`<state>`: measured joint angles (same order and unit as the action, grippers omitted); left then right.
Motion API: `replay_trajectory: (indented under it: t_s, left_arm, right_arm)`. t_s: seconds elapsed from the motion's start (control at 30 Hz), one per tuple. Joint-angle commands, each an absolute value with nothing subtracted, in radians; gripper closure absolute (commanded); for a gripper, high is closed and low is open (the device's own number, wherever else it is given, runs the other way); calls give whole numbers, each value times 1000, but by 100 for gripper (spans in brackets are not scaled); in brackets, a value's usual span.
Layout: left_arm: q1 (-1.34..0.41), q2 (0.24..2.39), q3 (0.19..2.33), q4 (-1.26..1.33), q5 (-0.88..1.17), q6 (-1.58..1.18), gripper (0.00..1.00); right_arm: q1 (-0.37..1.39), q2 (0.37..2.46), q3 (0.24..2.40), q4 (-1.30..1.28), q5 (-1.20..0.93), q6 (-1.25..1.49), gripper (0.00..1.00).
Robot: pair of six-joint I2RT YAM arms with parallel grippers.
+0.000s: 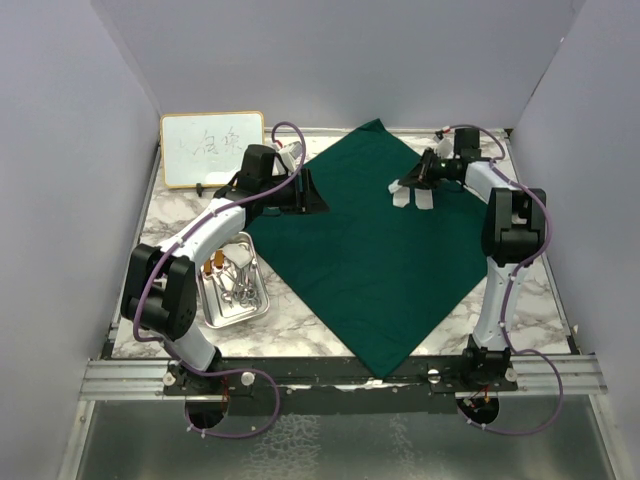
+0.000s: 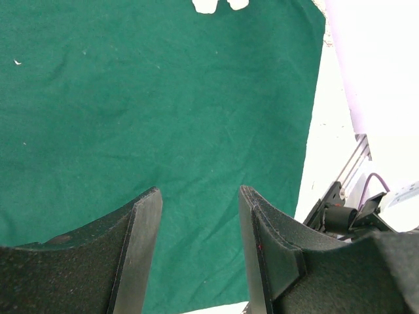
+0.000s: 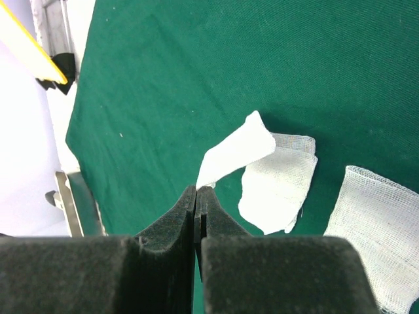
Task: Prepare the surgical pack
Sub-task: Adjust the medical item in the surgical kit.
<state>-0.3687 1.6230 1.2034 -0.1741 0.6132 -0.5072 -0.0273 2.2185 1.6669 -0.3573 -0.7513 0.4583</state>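
Marbled table (image 1: 290, 332) runs out from my two bases between pale grey walls. Nearest, on my left side, the steel tray (image 1: 235, 321) sits on the bare top with the silver instruments (image 1: 240, 282) lying in it, just beside the near-left edge of the green drape (image 1: 370, 255). The drape is spread flat and turned like a diamond, one corner close to the table's near edge.

Farther out, my left pincer (image 2: 200, 196) hangs over the drape's left corner, fingers spread, only cloth showing between them. Beyond that, over the far right part of the drape, my right pincer (image 3: 197, 190) is pressed together on the corner of a gauze square (image 3: 236, 147), which rises off the cloth from my tips. Two more gauze squares (image 3: 278, 183) lie flat on the drape just beside it. Farthest left, the whiteboard (image 1: 212, 148) stands at the table's back corner, apart from the drape.
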Motion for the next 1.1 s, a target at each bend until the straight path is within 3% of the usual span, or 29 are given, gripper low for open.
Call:
replay_trajectory:
  t_s: [0.0,1.07]
  left_arm:
    - [-370,1588,1196,-150,641,-512,47]
    - [-370,1599,1190,-138,662,-522,47]
  right_arm:
    - [-45,2228,1640,-333,-805,479,99]
    - [-72,2188,1555,-342,-749,471,99]
